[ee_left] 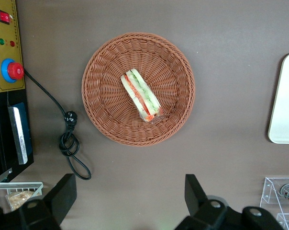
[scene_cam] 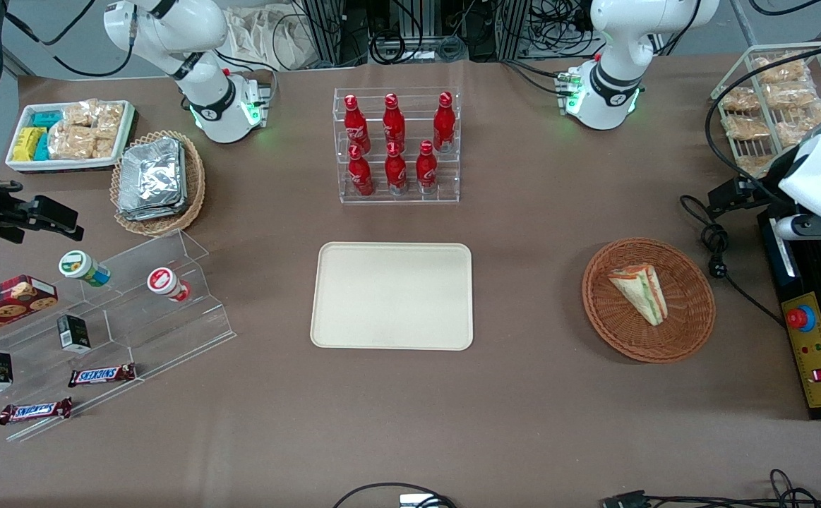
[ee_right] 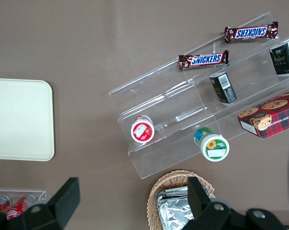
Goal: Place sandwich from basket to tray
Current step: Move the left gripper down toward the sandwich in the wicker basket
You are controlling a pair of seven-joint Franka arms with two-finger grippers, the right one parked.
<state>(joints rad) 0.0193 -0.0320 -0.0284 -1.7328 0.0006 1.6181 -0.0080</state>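
Observation:
The sandwich [scene_cam: 639, 289] [ee_left: 142, 96], a white bread wedge with red and green filling, lies in the round reddish-brown basket [scene_cam: 597, 310] [ee_left: 101, 115]. The cream tray [scene_cam: 392, 296] [ee_left: 285, 105] rests flat mid-table with nothing on it, a good gap toward the parked arm's end from the basket. My left gripper [scene_cam: 726, 196] [ee_left: 130, 194] hangs high over the table near the working arm's end, farther from the front camera than the basket. Its fingers [ee_left: 63, 191] stand wide open and hold nothing.
A black control box with a red button [scene_cam: 809, 353] and a coiled cable with plug [scene_cam: 717, 247] lie beside the basket. A rack of red bottles [scene_cam: 397, 144] stands farther back than the tray. A wire rack of bagged snacks [scene_cam: 763, 106] is near the working arm.

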